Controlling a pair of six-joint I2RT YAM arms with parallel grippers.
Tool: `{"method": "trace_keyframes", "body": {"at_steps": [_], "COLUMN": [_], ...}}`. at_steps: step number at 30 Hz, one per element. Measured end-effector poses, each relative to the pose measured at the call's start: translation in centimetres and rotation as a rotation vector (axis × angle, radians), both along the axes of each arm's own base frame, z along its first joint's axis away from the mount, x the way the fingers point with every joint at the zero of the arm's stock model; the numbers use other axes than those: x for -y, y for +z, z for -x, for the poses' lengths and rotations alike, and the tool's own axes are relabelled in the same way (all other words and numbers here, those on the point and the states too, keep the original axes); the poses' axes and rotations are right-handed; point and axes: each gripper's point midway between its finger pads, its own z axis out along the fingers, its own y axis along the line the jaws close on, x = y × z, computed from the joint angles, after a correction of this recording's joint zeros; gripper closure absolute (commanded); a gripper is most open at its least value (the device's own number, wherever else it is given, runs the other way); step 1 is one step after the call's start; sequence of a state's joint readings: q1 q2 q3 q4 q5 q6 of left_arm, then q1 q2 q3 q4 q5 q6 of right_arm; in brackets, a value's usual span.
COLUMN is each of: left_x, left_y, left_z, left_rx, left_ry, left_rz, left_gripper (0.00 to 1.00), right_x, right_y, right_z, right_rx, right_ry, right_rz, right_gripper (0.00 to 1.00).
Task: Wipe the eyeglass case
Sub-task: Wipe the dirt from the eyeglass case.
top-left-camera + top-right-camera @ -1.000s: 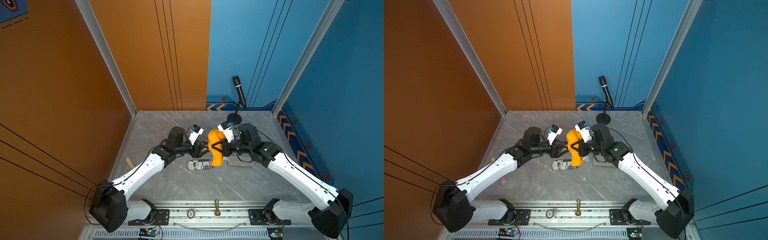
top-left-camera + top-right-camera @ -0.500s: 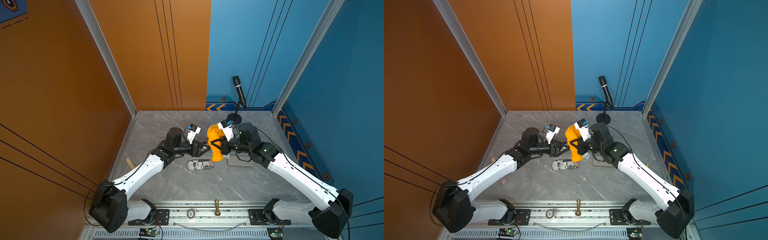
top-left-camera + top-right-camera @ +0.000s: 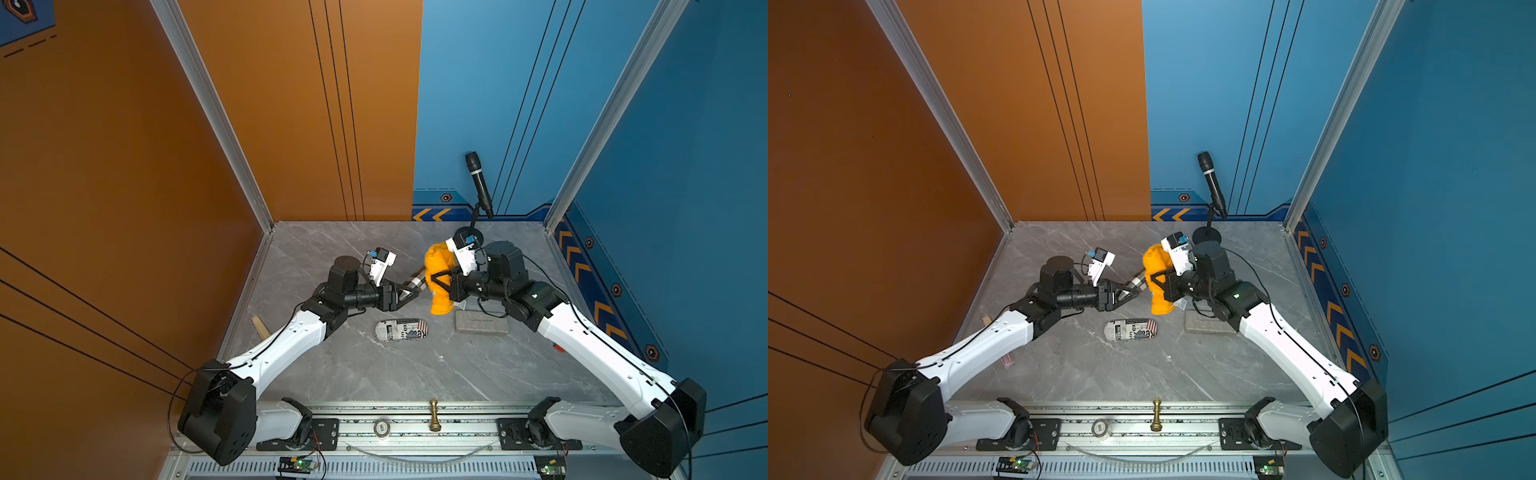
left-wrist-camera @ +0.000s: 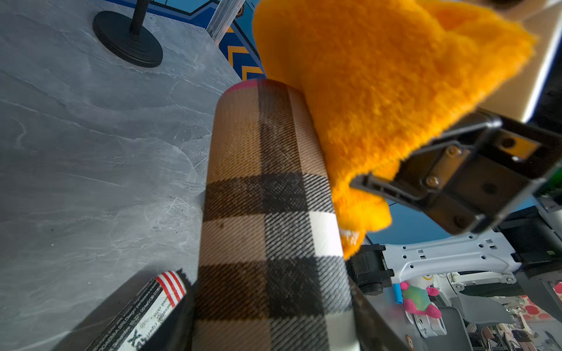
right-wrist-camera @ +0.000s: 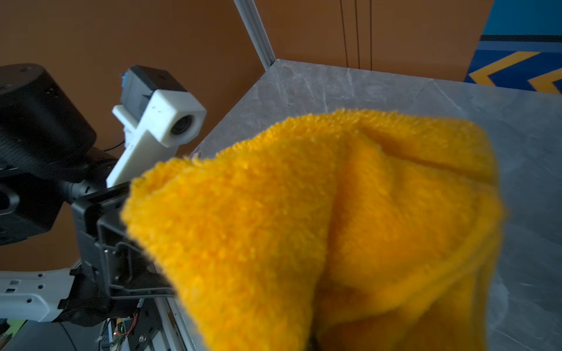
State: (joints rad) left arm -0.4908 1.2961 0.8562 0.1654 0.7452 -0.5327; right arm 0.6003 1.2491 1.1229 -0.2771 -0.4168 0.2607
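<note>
**Case.** The case (image 4: pixel 264 212) is clear of the bench (image 3: pixel 374 374), above its middle and nearer the rear edge than the front. It points away from the left arm toward the right arm. The body is long and rounded, covered in a woven check of tan, black and white, with a pink band at the free end. One small dark speck shows on a tan square.

**Left gripper.** The left gripper (image 3: pixel 409 291) is clamped on the near end of the case. This probably leaves most of the length exposed and keeps it off the bench, so a wipe can reach round it.

**Cloth.** The orange fleece cloth (image 4: pixel 380 91) lies against one side of the case near its free end, in contact along that edge. The rest hangs down in loose folds.

**Right gripper.** The right gripper (image 3: pixel 434 280) is closed on a bunch of the cloth and meets the case from the opposite side. The bunched hold probably gives a thick pad to press with. The wrist view is filled with cloth, so the contact patch is hidden there.

**Surroundings.** A second case (image 3: pixel 401 331), in newsprint pattern, lies flat on the bench below the held one, toward the front edge. A grey block (image 3: pixel 481 323) lies beside it, toward the right edge. A microphone (image 3: pixel 478 187) stands at the rear edge.
</note>
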Motion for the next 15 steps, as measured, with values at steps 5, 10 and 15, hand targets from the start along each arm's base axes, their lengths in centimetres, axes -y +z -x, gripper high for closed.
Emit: {"method": "trace_keyframes", "body": {"at_steps": [5,10,15], "left_x": [-0.3,-0.3,0.4], "left_y": [-0.1,-0.1,0.9], "left_z": [-0.2,-0.2,1.1], "left_rx": [-0.006,-0.004,0.017], "left_ry": [0.01,0.006,-0.072], "left_rz": [-0.004,-0.001,0.012], "left_gripper": [0.62,0.62,0.63], "right_x": [-1.5,1.5,8.0], "right_y": [-0.2,0.0,-0.7], "right_z": [0.6,-1.7,-5.9], "right_rx": [-0.012,-0.037,-0.072], "right_ry": [0.053,0.004,-0.205], "right_rz": [-0.021,-0.055,-0.051], "right_gripper": [1.0,1.0,1.0]}}
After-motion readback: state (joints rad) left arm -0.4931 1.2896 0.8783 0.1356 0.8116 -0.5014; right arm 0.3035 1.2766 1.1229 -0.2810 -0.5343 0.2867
